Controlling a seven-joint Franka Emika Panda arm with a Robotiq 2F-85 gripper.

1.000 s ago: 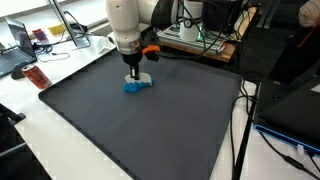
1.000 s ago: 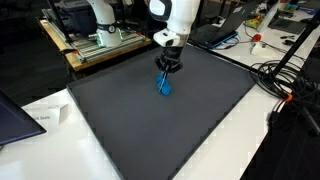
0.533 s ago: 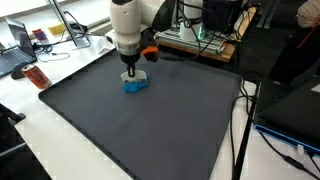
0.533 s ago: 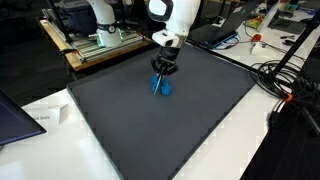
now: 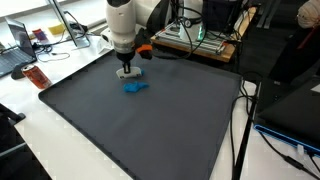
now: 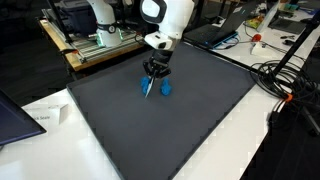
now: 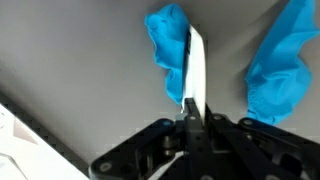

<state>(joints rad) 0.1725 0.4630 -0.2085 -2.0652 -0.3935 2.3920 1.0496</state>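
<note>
My gripper (image 7: 190, 108) is shut on a thin white strip (image 7: 196, 65) that points away from the wrist. A crumpled blue piece (image 7: 168, 50) clings to the strip's far end. A second blue piece (image 7: 280, 65) lies to its right on the dark grey mat (image 7: 80, 60). In both exterior views the gripper (image 5: 127, 72) (image 6: 152, 72) hangs just above the mat's back part. The pushed blue piece (image 6: 148, 88) sits below it, a little apart from the loose blue piece (image 6: 166, 88) on the mat. From the other side the blue stuff (image 5: 135, 87) shows as two patches.
The mat (image 5: 140, 130) covers most of a white table (image 6: 230, 140). A red object (image 5: 32, 76) and a laptop (image 5: 18, 45) lie beyond its corner. Equipment and cables (image 5: 200, 35) crowd the back edge. My own base (image 6: 105, 25) stands behind. Cables (image 6: 285, 85) trail at one side.
The gripper has shifted sideways, taking the white strip and one blue piece with it. That piece has separated from the blue piece left on the mat.
</note>
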